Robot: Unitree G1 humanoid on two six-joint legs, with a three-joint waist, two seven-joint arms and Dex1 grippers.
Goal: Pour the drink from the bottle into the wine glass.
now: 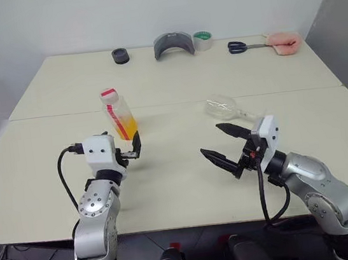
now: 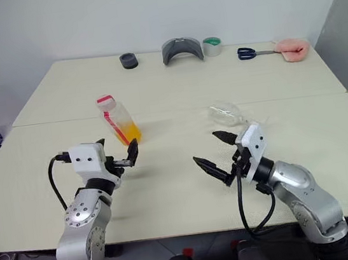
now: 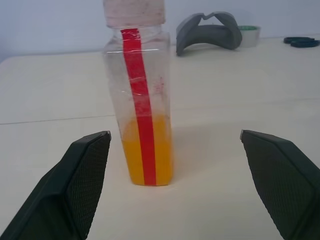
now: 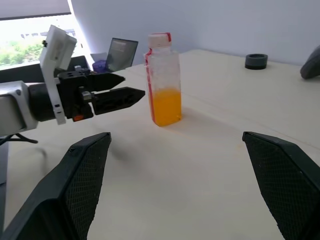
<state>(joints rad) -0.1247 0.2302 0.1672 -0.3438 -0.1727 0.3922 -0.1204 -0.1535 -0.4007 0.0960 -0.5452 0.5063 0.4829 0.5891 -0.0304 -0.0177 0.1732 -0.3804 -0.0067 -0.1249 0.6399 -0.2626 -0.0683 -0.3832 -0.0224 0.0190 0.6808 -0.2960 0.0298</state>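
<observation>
The bottle (image 1: 119,115) is seen standing upright on the table (image 1: 181,186), left of centre in the left eye view, with its red-and-white cap (image 1: 109,94) still on. The drink (image 1: 126,128) is held only in its lower part, well under half full; the red stripe of the label is turned toward the left gripper (image 1: 129,152). That gripper is placed just in front of the bottle, its jaws spread wide and nothing between them, and in the left wrist view the bottle (image 3: 142,95) is framed between the two black fingers (image 3: 82,172) but nearer one of them.

The step in hand is judged to be the reach for the bottle. It would be done well if the jaws were centred on the body before being closed, and if the grip were taken at mid-height, so that the light, tall bottle is not tipped. The cap would have to be dealt with before any pouring.

The wine glass (image 1: 224,108) is seen lying on its side, right of centre, apparently empty; it would have to be stood up first. The right gripper (image 1: 222,143) is held just below it in the frame, jaws parted and empty.

Along the upper edge of the table a black ring (image 1: 120,55), a grey curved piece (image 1: 173,43), a tape roll (image 1: 202,40), scissors (image 1: 243,46) and a pink cloth (image 1: 285,41) are laid.
</observation>
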